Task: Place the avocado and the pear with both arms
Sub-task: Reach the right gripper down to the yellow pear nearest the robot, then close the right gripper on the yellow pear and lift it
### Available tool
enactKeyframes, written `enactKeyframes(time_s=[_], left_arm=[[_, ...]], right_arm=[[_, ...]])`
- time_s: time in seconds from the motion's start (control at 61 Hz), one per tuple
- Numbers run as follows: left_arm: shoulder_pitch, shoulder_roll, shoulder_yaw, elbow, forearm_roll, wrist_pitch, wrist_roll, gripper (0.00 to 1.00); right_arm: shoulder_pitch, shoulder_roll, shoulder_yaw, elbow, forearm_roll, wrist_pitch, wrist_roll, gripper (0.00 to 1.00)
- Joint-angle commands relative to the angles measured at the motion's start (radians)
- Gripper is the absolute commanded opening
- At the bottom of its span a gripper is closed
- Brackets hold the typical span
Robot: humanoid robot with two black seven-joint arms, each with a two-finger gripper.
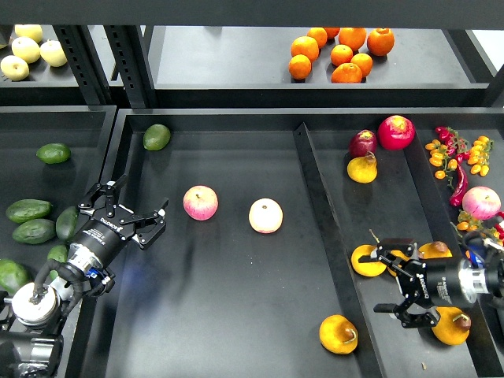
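Observation:
The dark green avocado [157,136] lies in the far left corner of the middle tray [236,315]. The yellow-orange pear [338,334] with a brownish blotch lies at the near right of the same tray, beside the divider. My left gripper [131,209] is open and empty at the tray's left edge, well below the avocado and left of a pink apple [201,202]. My right gripper [378,282] is open and empty over the right tray, up and to the right of the pear, with its fingers near another pear [365,262].
A second apple [266,215] lies mid-tray. Several avocados [31,220] fill the left tray. The right tray holds more pears [450,326] and red fruit [396,131], and the tray beyond it chilies [458,177]. Oranges [340,53] and pale apples [27,51] are on the back shelf.

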Motion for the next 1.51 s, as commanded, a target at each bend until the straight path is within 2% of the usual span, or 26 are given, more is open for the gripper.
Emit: enactKeyframes(time_s=[0.0, 0.23, 0.557, 1.082, 1.311, 1.492], left_arm=[[0.001, 0.0, 0.007, -0.001, 0.0, 0.0, 0.0, 0.99], [0.001, 0.0, 0.009, -0.001, 0.0, 0.0, 0.0, 0.99], [0.001, 0.0, 0.018, 0.0, 0.0, 0.0, 0.0, 0.99], [0.001, 0.0, 0.024, 0.0, 0.0, 0.0, 0.0, 0.99], [0.001, 0.0, 0.025, 0.0, 0.0, 0.0, 0.0, 0.99], [0.001, 0.0, 0.027, -0.001, 0.0, 0.0, 0.0, 0.99]], right_arm=[[0.055, 0.001, -0.073, -0.015, -0.03, 0.0, 0.0, 1.0], [0.145, 0.005, -0.192, -0.023, -0.076, 0.0, 0.0, 1.0], [0.17, 0.059, -0.286, -0.075, -0.17, 0.0, 0.0, 1.0], [0.211, 0.226, -0.361, -0.185, -0.194, 0.0, 0.0, 1.0], [0.214, 0.243, -0.389, -0.202, -0.202, 0.0, 0.0, 0.99], [0.213, 0.245, -0.392, -0.202, -0.202, 0.0, 0.0, 0.94]])
